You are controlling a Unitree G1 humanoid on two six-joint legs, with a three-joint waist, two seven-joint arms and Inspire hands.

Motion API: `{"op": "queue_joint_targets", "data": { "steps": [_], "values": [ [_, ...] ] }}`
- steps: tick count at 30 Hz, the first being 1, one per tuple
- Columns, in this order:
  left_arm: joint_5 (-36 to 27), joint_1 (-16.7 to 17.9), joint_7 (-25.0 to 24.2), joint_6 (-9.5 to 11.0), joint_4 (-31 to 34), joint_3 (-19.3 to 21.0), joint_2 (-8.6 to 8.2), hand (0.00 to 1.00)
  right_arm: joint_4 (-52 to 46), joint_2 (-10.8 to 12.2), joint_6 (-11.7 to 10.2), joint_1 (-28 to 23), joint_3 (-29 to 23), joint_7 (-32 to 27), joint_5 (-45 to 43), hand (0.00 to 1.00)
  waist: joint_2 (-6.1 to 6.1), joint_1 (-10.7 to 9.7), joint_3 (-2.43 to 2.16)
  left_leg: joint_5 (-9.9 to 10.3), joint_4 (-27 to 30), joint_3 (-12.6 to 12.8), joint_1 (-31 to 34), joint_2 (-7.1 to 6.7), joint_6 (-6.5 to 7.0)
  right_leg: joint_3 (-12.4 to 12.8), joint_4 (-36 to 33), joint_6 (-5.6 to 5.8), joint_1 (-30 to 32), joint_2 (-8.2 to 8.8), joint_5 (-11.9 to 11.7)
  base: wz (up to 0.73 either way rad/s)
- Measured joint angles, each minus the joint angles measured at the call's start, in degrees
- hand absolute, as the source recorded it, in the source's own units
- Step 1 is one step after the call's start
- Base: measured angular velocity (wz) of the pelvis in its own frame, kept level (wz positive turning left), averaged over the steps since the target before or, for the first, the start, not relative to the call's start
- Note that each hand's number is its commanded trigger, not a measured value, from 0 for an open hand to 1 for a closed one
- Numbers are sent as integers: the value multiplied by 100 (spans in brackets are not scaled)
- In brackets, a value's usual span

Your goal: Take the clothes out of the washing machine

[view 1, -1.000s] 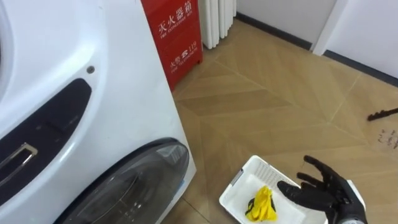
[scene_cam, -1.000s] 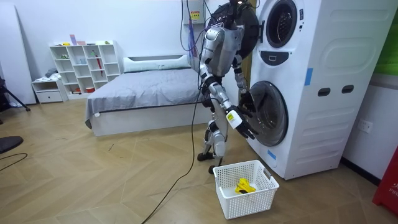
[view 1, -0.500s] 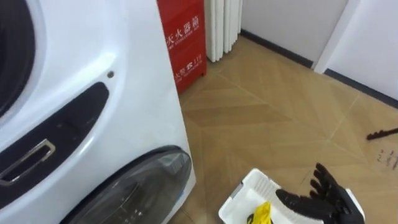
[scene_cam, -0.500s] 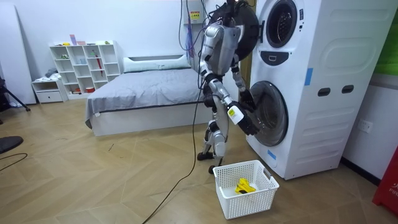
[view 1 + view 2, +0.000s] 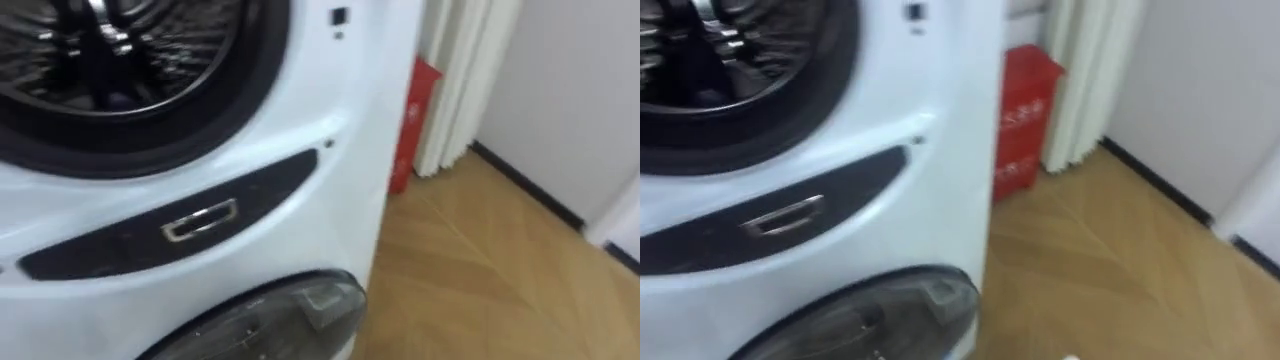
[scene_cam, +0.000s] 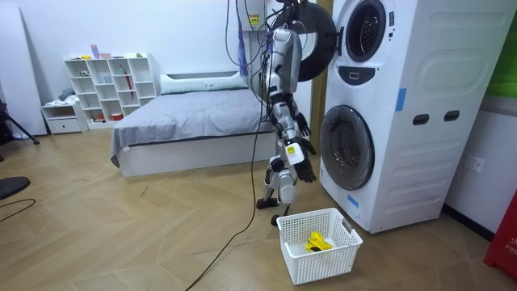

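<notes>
The robot stood upright on the wooden floor (image 6: 145, 234) just before the stacked white washing machine (image 6: 412, 121), facing it. The upper unit's round dark door (image 6: 313, 40) was swung open beside the robot's head, and the eye views looked into the ribbed metal drum (image 5: 120, 60); whether any cloth lay inside could not be made out. Below it sat the lower unit's closed dark glass door (image 5: 265, 325). The left hand (image 6: 300, 125) was near the front of the machine at hip height and the right hand (image 6: 305, 171) hung lower. The fingers of both seemed loosely straight and held nothing, though the room view showed them small. A crumpled yellow garment (image 6: 317, 241) lay in the white slatted plastic basket (image 6: 323, 263) on the floor in front of the machine, below the right hand and well apart from both sets of fingers. A red metal cabinet (image 5: 1025, 110) stood against the wall beyond the machine
</notes>
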State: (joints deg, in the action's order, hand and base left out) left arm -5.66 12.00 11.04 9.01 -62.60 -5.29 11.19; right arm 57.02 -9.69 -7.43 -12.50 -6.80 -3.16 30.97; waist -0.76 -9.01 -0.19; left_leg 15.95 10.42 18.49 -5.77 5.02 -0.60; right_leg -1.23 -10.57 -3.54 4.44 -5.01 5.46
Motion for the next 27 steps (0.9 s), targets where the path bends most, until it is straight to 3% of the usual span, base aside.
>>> {"op": "queue_joint_targets", "data": {
  "steps": [3,7,12,22,27],
  "values": [
    [37,219,158,-20,-72,251,-54,0,883,118,67,85,-12,66,-88,0,78,156,33,0,-24,-182,-125,-18,0,-101,16,20,-196,36,74,33],
    [360,328,353,-41,-185,487,-159,0,1231,151,208,87,118,191,-203,0,78,493,65,0,-23,-372,-178,-70,2,-238,44,57,-309,107,117,22],
    [415,314,467,-101,-363,622,-180,0,1439,158,212,428,526,394,-344,0,84,755,56,-1,14,-554,-175,-86,4,-458,88,67,-394,157,116,19],
    [415,274,601,-265,-300,628,-266,0,1461,163,215,744,1020,833,-495,0,101,785,56,-1,32,-1079,-166,-100,3,-874,199,56,-663,209,242,27],
    [412,94,637,-264,-293,631,-264,0,1613,163,219,734,1017,890,-651,0,116,785,78,-1,30,-1122,-173,-96,3,-930,219,50,-742,210,273,9]
  ]
}}
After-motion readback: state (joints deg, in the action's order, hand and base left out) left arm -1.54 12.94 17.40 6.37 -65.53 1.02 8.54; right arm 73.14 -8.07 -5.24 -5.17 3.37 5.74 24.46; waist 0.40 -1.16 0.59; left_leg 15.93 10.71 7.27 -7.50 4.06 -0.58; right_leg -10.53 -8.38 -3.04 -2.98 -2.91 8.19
